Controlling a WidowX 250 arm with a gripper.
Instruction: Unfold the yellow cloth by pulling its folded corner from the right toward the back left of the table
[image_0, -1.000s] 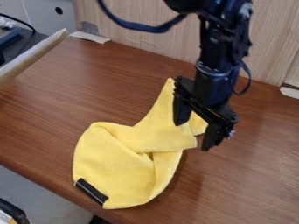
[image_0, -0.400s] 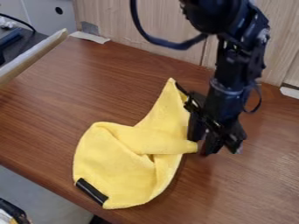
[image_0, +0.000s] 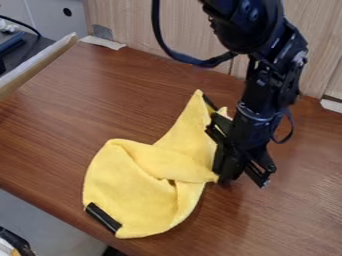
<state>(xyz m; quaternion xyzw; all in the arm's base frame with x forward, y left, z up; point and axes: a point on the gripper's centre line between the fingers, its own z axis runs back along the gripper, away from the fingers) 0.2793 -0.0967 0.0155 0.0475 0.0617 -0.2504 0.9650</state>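
Note:
At the right edge of the yellow cloth, my gripper (image_0: 226, 176) points down with its fingers drawn together on the cloth's folded corner, low over the wooden surface. The yellow cloth (image_0: 140, 185) lies crumpled, its broad rounded part toward the lower left and a narrow point rising toward the back. A fold crosses its middle toward the gripper. One black strip (image_0: 103, 217) lies along the cloth's lower-left edge. Part of the cloth behind the gripper is hidden.
The brown wooden table (image_0: 87, 105) has its front edge at the lower left. A light wood panel (image_0: 163, 30) stands along the back. At the upper left, a pale board edge (image_0: 40, 62) borders a dark surface.
The gripper has moved right, then slightly down and left, and its fingers have closed at the cloth's edge. The folded corner has shifted slightly down and left.

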